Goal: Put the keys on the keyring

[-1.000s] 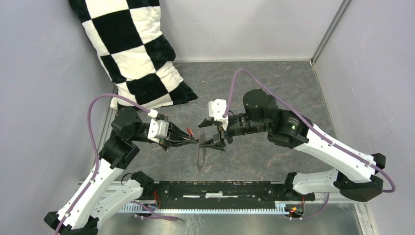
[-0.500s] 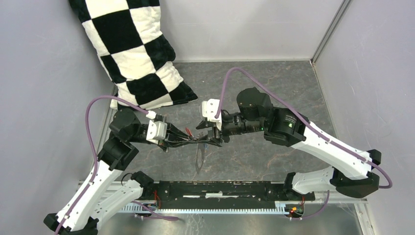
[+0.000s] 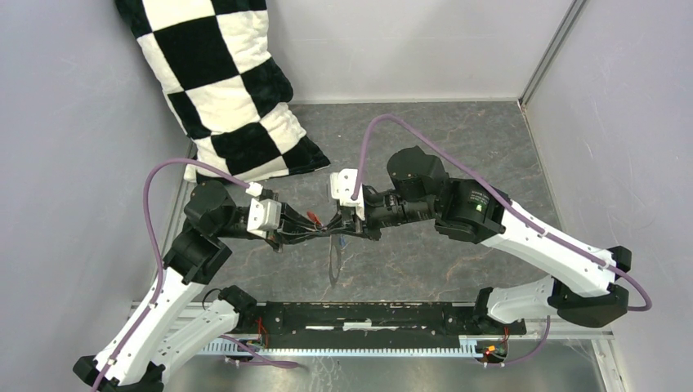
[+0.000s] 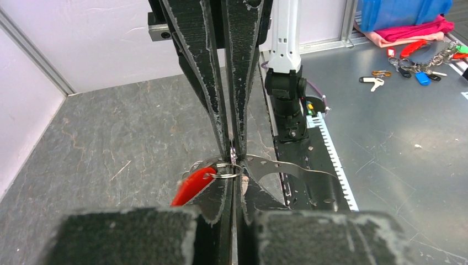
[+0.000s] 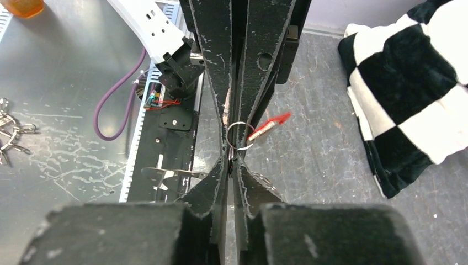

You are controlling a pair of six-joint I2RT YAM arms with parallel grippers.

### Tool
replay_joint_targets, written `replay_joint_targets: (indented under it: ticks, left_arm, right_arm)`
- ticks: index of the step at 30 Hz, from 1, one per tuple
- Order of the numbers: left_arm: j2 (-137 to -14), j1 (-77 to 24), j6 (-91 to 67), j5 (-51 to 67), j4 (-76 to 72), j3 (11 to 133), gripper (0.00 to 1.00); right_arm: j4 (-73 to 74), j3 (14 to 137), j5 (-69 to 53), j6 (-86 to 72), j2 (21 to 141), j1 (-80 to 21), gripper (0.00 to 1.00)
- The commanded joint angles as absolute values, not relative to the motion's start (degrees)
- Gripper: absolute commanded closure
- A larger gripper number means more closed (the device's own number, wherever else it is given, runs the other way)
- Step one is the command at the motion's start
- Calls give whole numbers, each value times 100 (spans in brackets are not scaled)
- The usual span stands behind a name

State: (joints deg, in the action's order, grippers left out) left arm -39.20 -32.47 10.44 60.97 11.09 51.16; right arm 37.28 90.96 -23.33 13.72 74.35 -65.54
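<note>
Right end effector (image 5: 232,161) advanced toward nine o'clock, closed on thin grey metal keyring (image 5: 239,148), left end effector (image 4: 232,182) clamping it likewise, bright red-headed key (image 5: 269,125) beside.

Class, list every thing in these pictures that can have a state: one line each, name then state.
left hand, shut on the small silver wire keyring
right hand, shut, pinching the keyring's opposite edge
keyring, held aloft between both hands
red-headed key, hanging at the keyring, apparently threaded on
flat grey perforated metal strip, dangling below the hands
black-and-white checked pillow, propped in the back-left corner
</note>
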Motion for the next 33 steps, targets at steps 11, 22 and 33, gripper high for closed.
replay_joint_targets:
  ticks: [11,22,33]
  left_arm:
    - [-3720,-3252,1741,6016,1715,5170,59]
    - [-3133,-3245,3241,4743,3389,5430,63]
    - [-3262,-3249,2563,5118,2239,5559,62]
  right_arm:
    - [1856,7878,-1680,916,6603,-6567,100]
    - [1483,7428,-1867,681,6296,-6478,100]
    - [1736,7610,-2472,624,6625,-6430,100]
